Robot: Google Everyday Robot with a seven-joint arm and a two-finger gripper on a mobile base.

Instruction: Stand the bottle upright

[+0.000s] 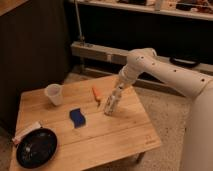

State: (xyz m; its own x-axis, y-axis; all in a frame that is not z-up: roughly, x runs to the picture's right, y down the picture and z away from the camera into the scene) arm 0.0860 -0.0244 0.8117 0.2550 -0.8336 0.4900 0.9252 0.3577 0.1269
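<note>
The small white bottle (111,103) with a pale label leans slightly, nearly upright, its lower end at or just above the wooden table (115,135). My gripper (119,88) is shut on the bottle's upper end, coming in from the upper right on the white arm (165,67). The bottle's cap is hidden inside the gripper. I cannot tell whether the bottle's base touches the wood.
A thin orange stick (96,93) lies just left of the bottle. A blue sponge (77,117) lies further left, a white cup (53,93) at the far left. A black plate (36,147) and a white-and-red tube (25,131) sit at the front left corner.
</note>
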